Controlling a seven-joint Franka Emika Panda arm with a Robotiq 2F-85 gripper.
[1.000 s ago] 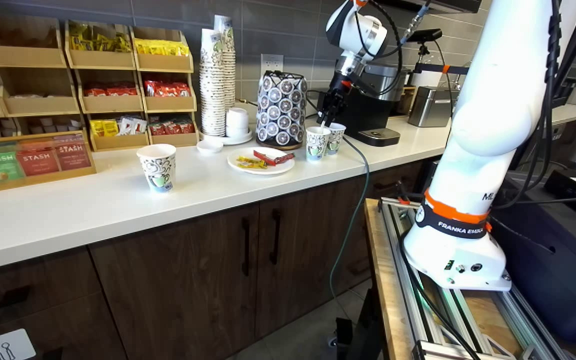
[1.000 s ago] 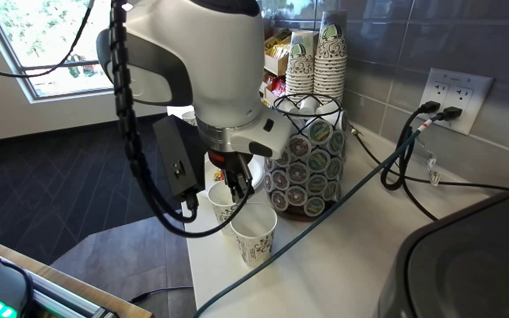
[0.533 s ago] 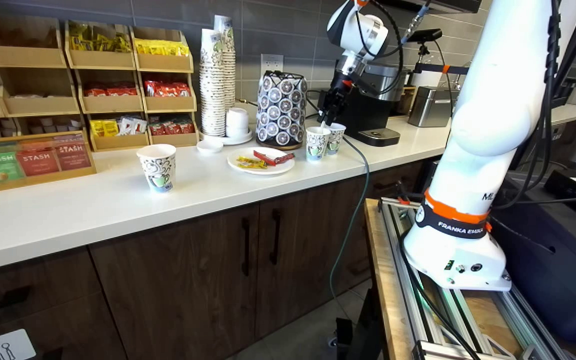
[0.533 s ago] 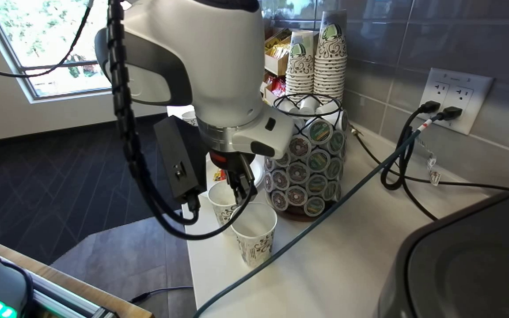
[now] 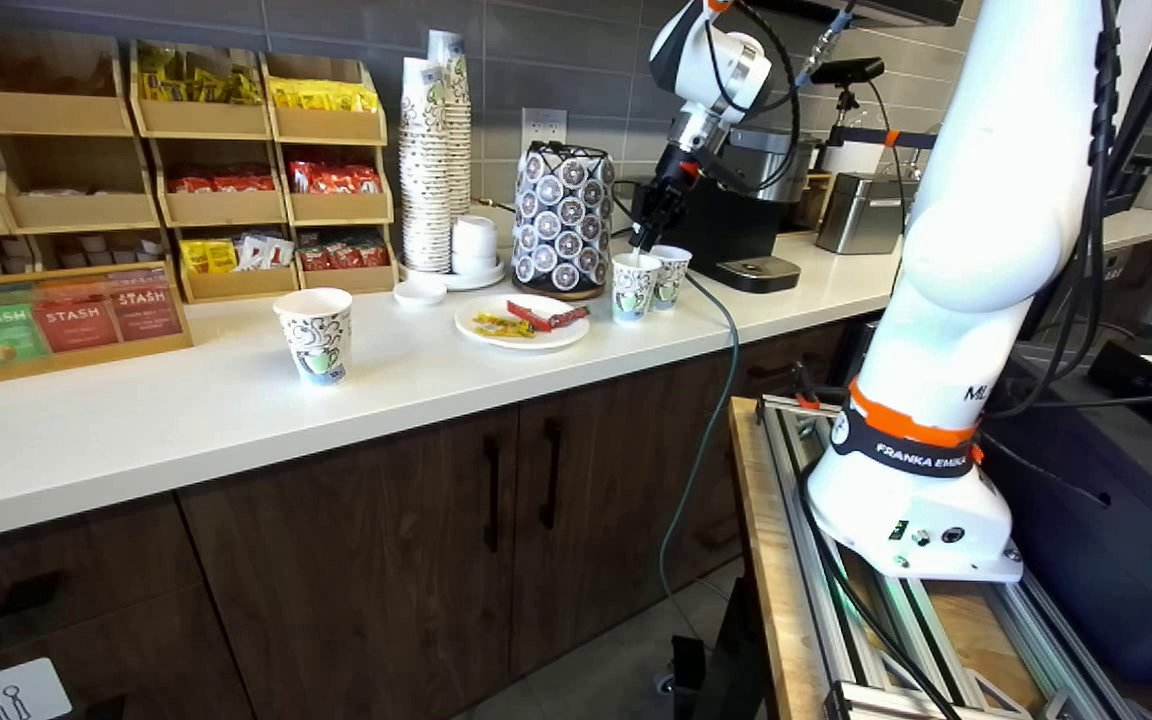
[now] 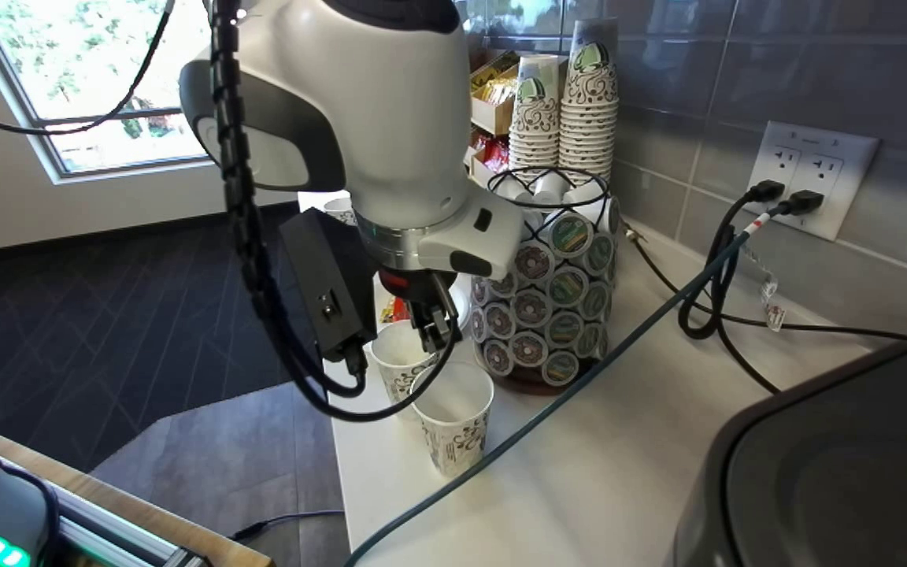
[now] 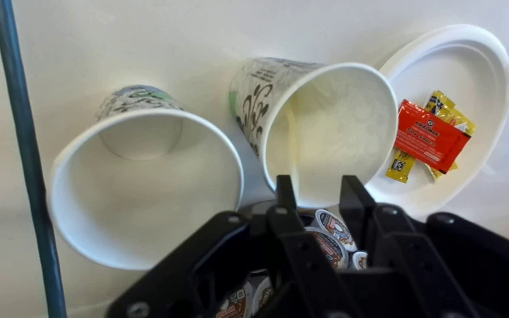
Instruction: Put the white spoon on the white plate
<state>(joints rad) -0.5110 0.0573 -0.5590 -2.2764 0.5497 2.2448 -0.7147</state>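
Observation:
The white spoon [image 7: 293, 141] shows as a pale blurred strip leaning inside a green-patterned paper cup [image 7: 251, 101]. My gripper [image 7: 318, 179] is open above that cup's rim, its fingers apart; the spoon's strip runs towards the finger on the picture's left. I see no grip on it. In an exterior view the gripper [image 5: 643, 240] points down just over the cup [image 5: 630, 292]. A wide white plate [image 5: 523, 338] bears red and yellow packets. A smaller shallow round white plate [image 5: 419, 292] stands beyond it; it is out of the wrist view. The spoon's bowl is not clear.
A second paper cup [image 6: 453, 433] stands close beside the spoon's cup. A coffee-pod rack [image 5: 564, 220] rises right behind them. A green cable [image 6: 548, 409] crosses the counter near the cups. A coffee maker [image 5: 746, 230] is beyond. A single cup [image 5: 316, 340] stands further off.
My gripper has shifted slightly towards the pod rack over the cup. The white handle that showed between gripper and cup is now less visible, with dark fingertips there. Cups and plates have not moved.

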